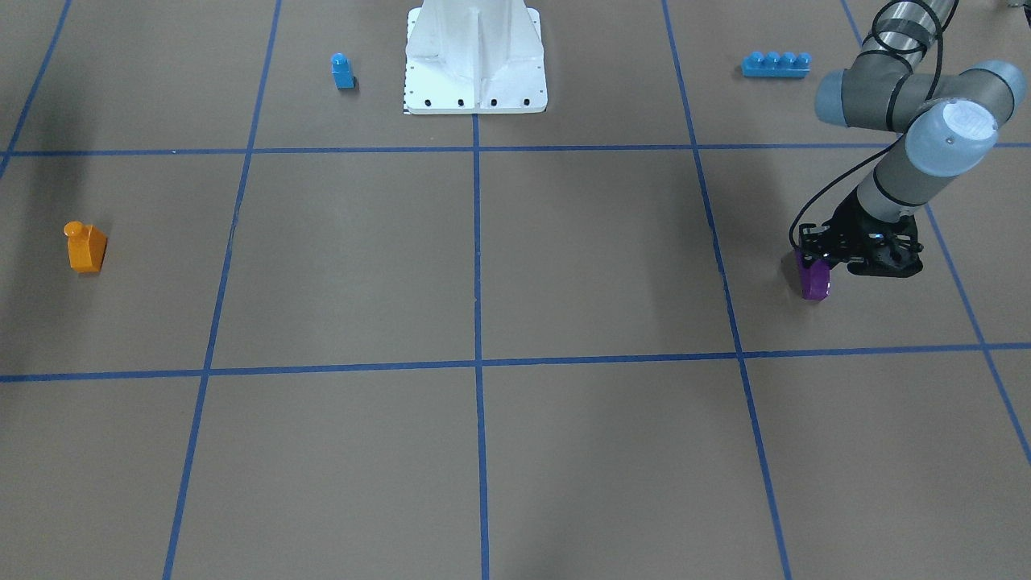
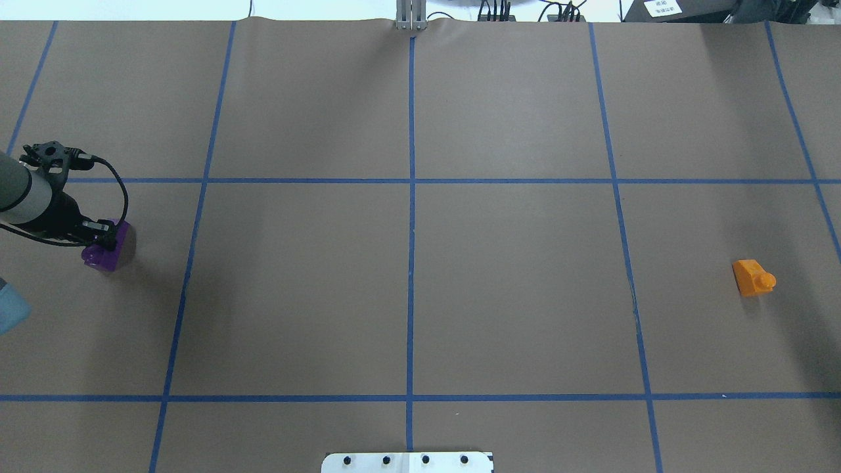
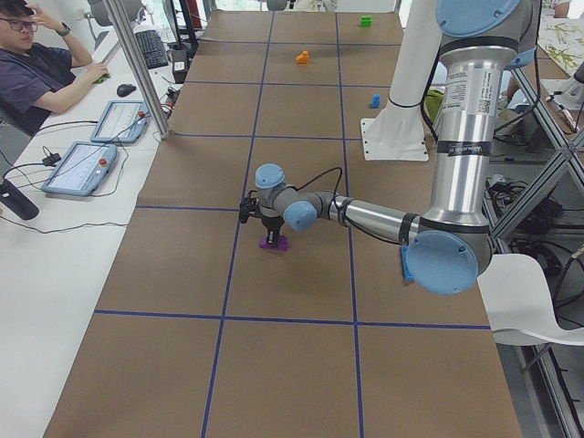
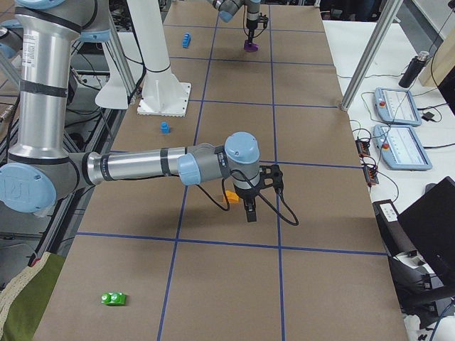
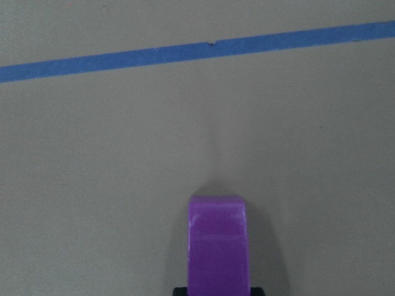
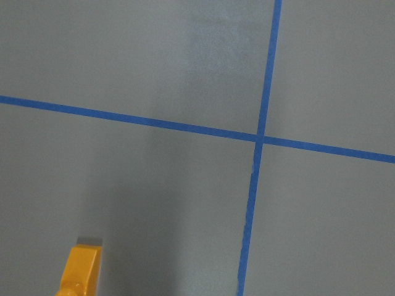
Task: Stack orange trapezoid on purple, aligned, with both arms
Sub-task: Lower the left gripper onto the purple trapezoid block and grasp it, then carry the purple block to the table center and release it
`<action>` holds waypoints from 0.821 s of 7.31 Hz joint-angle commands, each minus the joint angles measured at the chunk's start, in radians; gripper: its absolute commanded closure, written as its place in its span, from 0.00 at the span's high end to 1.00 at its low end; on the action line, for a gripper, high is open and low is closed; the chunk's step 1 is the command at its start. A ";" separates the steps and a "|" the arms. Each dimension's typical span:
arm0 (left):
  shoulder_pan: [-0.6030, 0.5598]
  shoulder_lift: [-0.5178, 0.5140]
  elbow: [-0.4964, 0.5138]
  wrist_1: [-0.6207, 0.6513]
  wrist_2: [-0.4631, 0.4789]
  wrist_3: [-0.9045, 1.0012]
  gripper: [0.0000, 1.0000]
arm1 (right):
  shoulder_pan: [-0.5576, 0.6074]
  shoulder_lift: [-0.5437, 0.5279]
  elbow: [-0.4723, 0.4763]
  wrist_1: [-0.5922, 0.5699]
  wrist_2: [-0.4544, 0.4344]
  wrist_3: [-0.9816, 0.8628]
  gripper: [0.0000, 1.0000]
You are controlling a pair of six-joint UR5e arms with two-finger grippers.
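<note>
The purple block (image 1: 815, 282) stands on the brown table at the robot's left. My left gripper (image 1: 813, 267) is down over it and shut on it. The left wrist view shows the block (image 5: 218, 246) held at the bottom centre, close to the table. The orange trapezoid (image 1: 86, 248) stands alone far off at the robot's right, and also shows in the overhead view (image 2: 752, 278). My right gripper (image 4: 249, 212) shows only in the exterior right view, hanging just beside the orange trapezoid (image 4: 232, 197). I cannot tell whether it is open or shut. The right wrist view shows the orange block (image 6: 80, 271) at its lower left.
A small blue one-stud block (image 1: 342, 71) stands beside the white pedestal (image 1: 475, 80). A long blue brick (image 1: 775, 64) lies behind the left arm. A green brick (image 4: 114, 298) lies near the right table end. Operators' consoles (image 4: 402, 135) line the far side.
</note>
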 commanded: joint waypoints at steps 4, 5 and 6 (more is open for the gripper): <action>-0.004 -0.145 -0.060 0.170 -0.107 -0.020 0.00 | 0.000 0.000 0.000 0.000 0.002 0.000 1.00; -0.004 -0.246 -0.068 0.283 -0.106 -0.038 0.00 | 0.000 0.000 0.002 0.000 0.003 0.002 1.00; 0.005 -0.337 -0.067 0.339 -0.103 -0.105 0.00 | 0.000 0.000 0.002 0.000 0.003 0.002 1.00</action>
